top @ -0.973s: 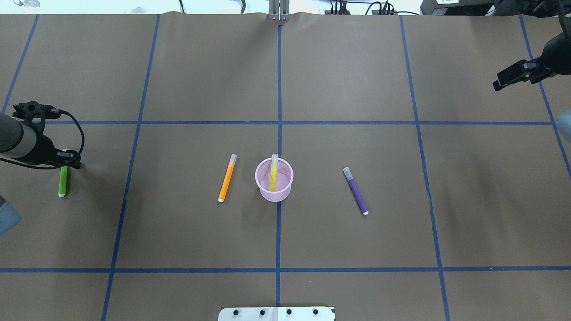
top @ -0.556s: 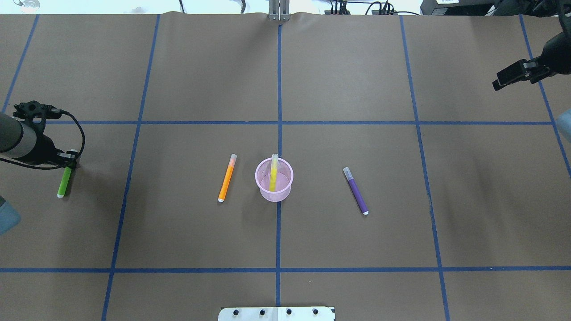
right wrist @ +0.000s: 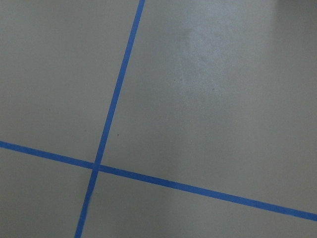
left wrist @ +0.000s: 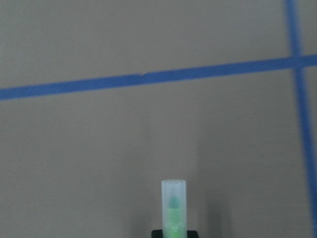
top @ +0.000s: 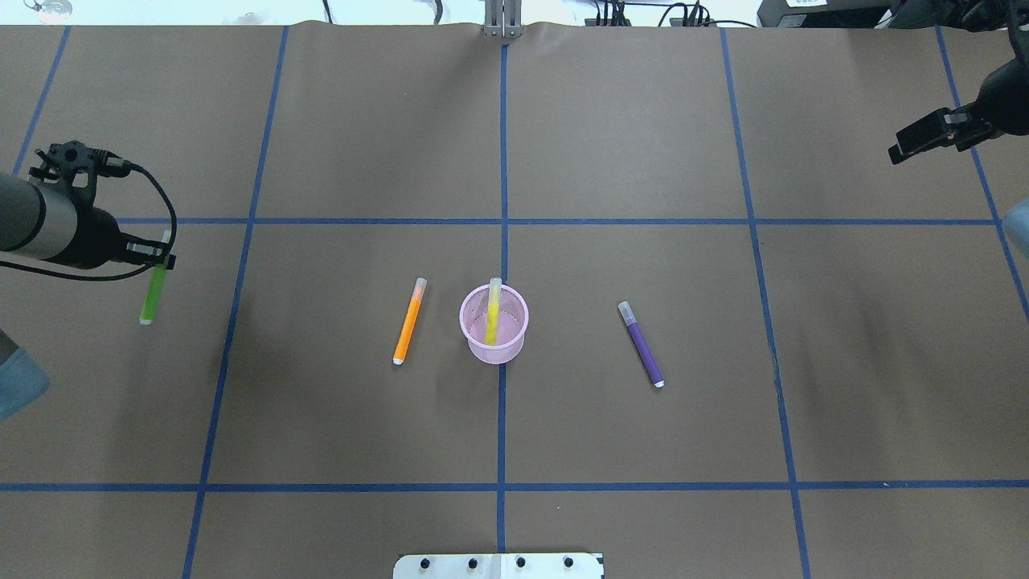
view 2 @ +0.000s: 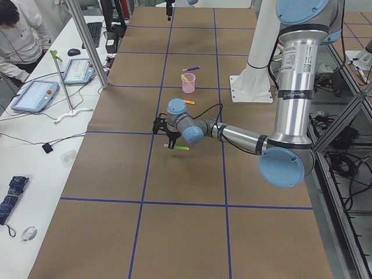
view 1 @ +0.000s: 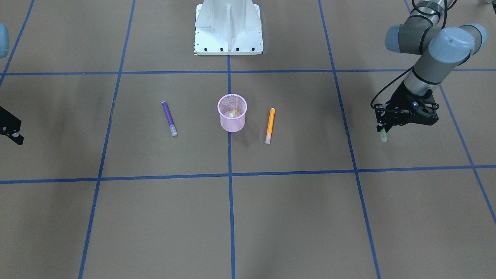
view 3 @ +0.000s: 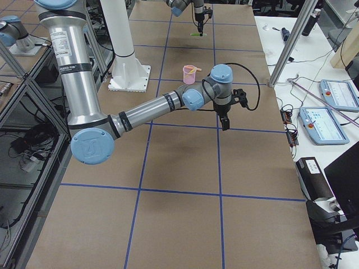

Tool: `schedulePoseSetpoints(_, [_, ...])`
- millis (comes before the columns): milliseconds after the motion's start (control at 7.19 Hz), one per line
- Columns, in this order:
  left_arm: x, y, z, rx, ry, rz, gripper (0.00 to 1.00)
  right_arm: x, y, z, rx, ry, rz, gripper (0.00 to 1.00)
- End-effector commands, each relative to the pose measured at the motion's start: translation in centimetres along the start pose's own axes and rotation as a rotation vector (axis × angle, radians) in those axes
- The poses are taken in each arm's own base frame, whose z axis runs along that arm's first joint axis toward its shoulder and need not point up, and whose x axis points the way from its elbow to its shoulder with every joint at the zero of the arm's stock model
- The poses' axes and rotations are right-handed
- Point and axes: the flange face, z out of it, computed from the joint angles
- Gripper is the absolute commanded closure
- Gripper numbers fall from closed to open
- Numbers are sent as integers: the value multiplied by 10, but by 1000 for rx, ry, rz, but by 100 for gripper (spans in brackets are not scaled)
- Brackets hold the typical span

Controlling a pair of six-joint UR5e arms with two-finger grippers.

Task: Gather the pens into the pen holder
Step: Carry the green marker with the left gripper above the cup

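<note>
The pink mesh pen holder [top: 500,352] [view 1: 231,123] stands at the table's middle with the pale yellow pen [top: 492,310] leaning inside it. The orange pen [top: 408,322] [view 1: 270,123] lies just to its left in the overhead view, and the purple pen [top: 641,344] [view 1: 168,116] lies to its right. My left gripper [top: 158,259] [view 1: 383,126] is shut on the bright green pen [top: 151,293] [left wrist: 174,210] near its capped end and holds it above the table at the far left. My right gripper [top: 900,146] is open and empty, high at the far right.
Blue tape lines divide the brown paper table into a grid. The robot's white base plate [top: 498,565] [view 1: 228,27] sits at the near edge. A side desk with tablets [view 2: 35,96] and a seated person [view 2: 17,29] runs along the operators' side.
My left gripper has lifted the green pen off the table and moved up and slightly right in the overhead view. The right arm has barely moved.
</note>
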Motion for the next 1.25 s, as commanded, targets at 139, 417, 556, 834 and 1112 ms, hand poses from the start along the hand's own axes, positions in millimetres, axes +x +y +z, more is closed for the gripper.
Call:
schedulePoseSetpoints(139, [133, -62, -66, 272, 253, 158, 100, -25, -5, -26, 62, -29, -41, 0])
schedulePoseSetpoints(417, [230, -54, -67, 363, 407, 208, 100, -59, -24, -49, 118, -57, -129, 0])
schedulePoseSetpoints(556, [276, -42, -65, 424, 480, 225, 100, -61, -21, -52, 154, -73, -160, 1])
schedulePoseSetpoints(834, [319, -10, -45, 570, 593, 231, 100, -49, -7, -44, 205, -90, -201, 1])
schedulePoseSetpoints(1112, [330, 11, -9, 731, 623, 304, 100, -48, -7, -44, 207, -86, -201, 1])
